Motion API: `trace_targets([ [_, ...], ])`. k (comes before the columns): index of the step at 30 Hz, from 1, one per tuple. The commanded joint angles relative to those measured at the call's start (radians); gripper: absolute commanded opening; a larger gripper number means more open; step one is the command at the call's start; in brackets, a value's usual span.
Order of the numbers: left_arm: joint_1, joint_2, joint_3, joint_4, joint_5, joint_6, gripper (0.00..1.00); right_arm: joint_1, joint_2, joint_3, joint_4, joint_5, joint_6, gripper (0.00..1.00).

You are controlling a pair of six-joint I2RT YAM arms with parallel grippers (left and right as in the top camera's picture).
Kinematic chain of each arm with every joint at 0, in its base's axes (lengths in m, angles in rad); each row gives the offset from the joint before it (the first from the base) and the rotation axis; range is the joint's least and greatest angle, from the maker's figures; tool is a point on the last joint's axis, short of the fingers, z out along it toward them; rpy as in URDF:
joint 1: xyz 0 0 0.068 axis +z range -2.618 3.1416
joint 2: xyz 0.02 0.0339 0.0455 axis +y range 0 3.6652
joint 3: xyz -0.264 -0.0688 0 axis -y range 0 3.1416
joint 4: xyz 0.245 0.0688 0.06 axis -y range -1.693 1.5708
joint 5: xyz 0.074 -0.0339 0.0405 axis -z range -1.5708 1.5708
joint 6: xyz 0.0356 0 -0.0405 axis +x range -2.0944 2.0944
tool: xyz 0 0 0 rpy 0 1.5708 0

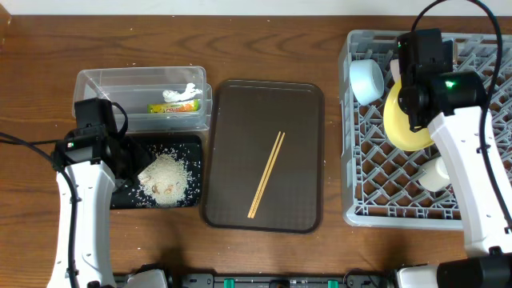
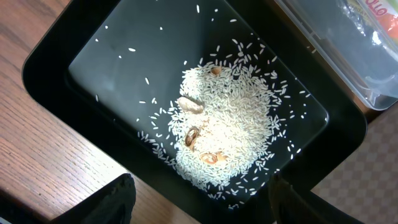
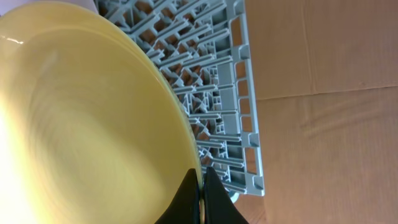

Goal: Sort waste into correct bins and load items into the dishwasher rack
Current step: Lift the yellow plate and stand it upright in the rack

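Observation:
The grey dishwasher rack (image 1: 376,160) stands at the right. My right gripper (image 3: 201,193) is shut on the rim of the yellow plate (image 3: 81,124), holding it on edge in the rack (image 3: 217,81). In the overhead view the plate (image 1: 402,124) stands beside the light blue bowl (image 1: 366,80). A white dish (image 1: 434,173) lies in the rack; I cannot tell whether it is the cup or the bowl. My left gripper (image 2: 202,205) is open above the black tray (image 2: 50,81), which holds the rice heap (image 2: 227,124). The clear tub (image 1: 104,84) holds the wrapper (image 1: 172,106) and white scrap (image 1: 180,94). Two chopsticks (image 1: 266,174) lie side by side.
The chopsticks lie on a large dark brown serving tray (image 1: 232,120) in the middle. The clear tub (image 2: 348,43) touches the black tray's far side. A few brown bits sit in the rice. Bare wooden table surrounds everything.

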Motion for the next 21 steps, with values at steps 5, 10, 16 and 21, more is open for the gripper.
trace_targets([
  [5,0.005,-0.004,0.001,-0.003,-0.005,-0.001,0.71,-0.008,0.07,0.001,-0.002,0.007,0.0,0.01],
  [10,0.005,-0.004,0.001,-0.003,-0.005,-0.001,0.71,-0.006,0.111,0.001,-0.007,-0.08,0.005,0.01],
  [16,0.005,-0.004,0.001,-0.002,-0.005,-0.001,0.71,-0.004,0.116,0.002,0.006,-0.211,0.039,0.3],
  [21,0.005,-0.004,0.001,-0.003,-0.005,-0.001,0.71,-0.002,0.108,0.002,0.006,-0.225,0.156,0.4],
])
